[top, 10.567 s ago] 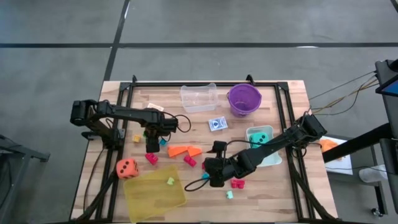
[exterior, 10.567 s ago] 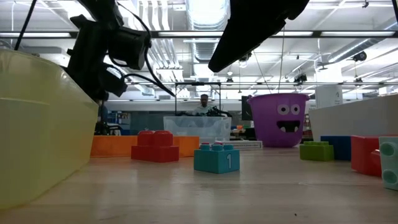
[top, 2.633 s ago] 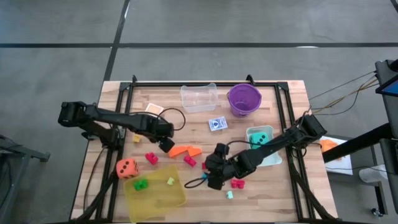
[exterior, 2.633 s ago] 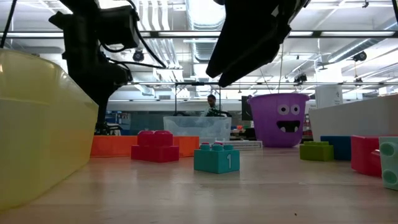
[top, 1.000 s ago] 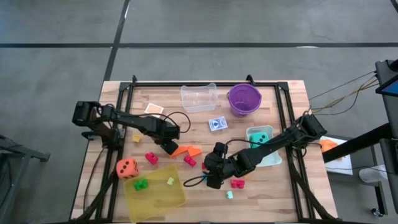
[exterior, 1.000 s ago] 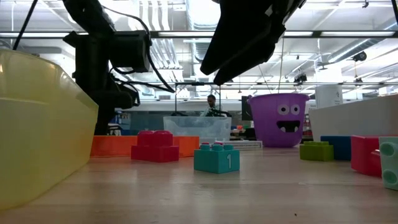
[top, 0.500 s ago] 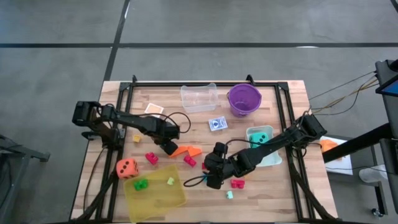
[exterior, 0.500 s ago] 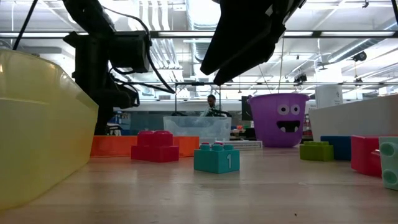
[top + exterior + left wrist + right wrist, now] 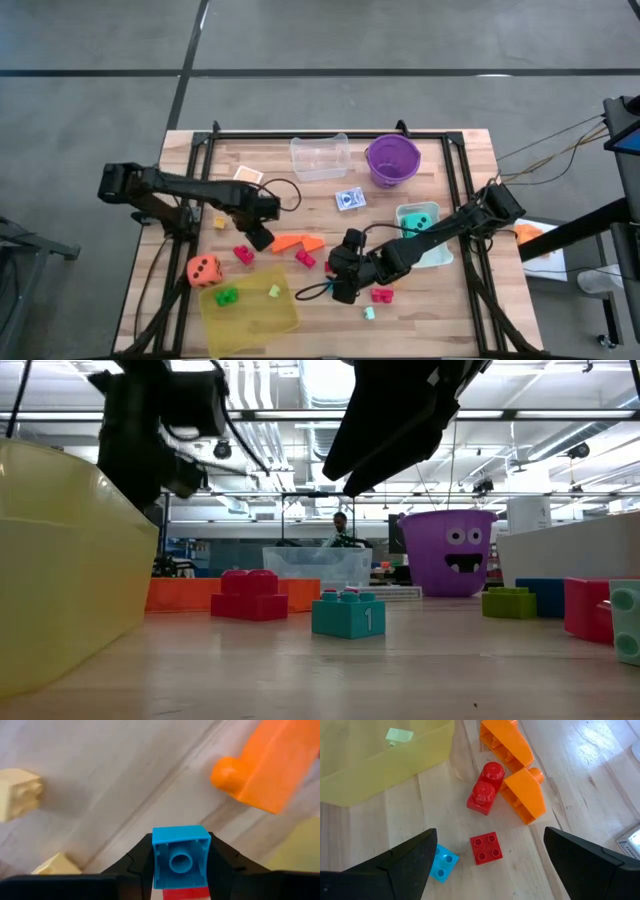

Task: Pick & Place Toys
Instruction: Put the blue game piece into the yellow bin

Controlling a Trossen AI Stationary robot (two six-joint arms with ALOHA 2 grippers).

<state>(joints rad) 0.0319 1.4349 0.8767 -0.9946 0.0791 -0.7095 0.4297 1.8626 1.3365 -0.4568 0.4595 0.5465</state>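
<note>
From above, the left gripper [image 9: 260, 238] hangs beside the orange wedges [image 9: 298, 242]; the right gripper [image 9: 340, 283] hovers right of the yellow tray [image 9: 250, 310]. The left wrist view shows its fingers clamped on a blue brick [image 9: 180, 855]; the right wrist view shows fingers [image 9: 395, 865] spread wide over two red bricks [image 9: 484, 795].

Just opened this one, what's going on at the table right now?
Toys are being sorted into the flat yellow plastic tray. The left end effector holds a small blue plastic brick above the wood near the orange wedge pieces. The right end effector waits open over a red two-stud brick, a flat red square brick and a light blue brick.
</note>
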